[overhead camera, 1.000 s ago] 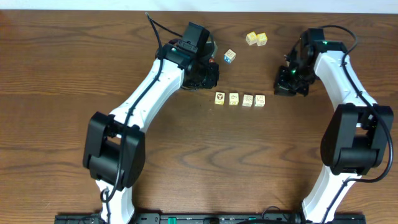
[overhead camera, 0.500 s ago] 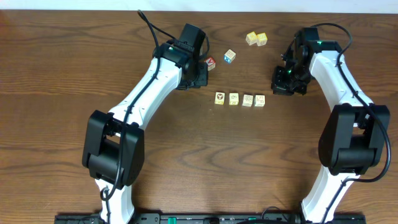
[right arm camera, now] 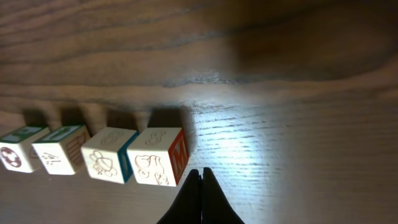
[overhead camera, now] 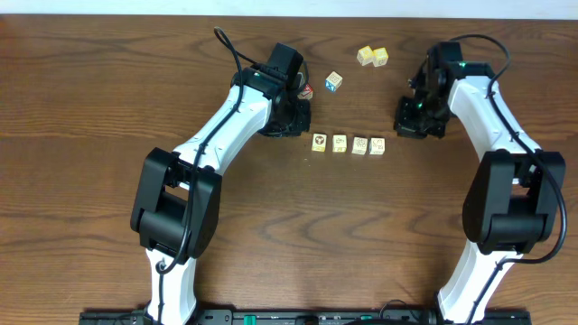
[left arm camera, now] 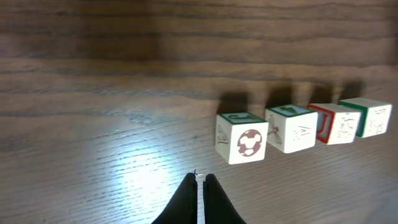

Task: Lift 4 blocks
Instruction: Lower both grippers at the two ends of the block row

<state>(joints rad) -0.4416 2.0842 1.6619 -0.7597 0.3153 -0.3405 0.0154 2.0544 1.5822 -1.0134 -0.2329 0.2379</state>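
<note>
Lifting isn't underway yet, far as I'm seeing: all 4 blocks point(overhead camera: 348, 143) are sitting on the table point(overhead camera: 90, 108) in a close row, none gripped. I'm hovering the left gripper point(left arm camera: 199, 180) just off the ring-marked end and the right gripper point(right arm camera: 200, 173) just off the opposite end, both w/ fingers pressed together, row lying btwn them.

Dark brown wood-grain table point(overhead camera: 81, 226), its surface showing bright glare.
</note>
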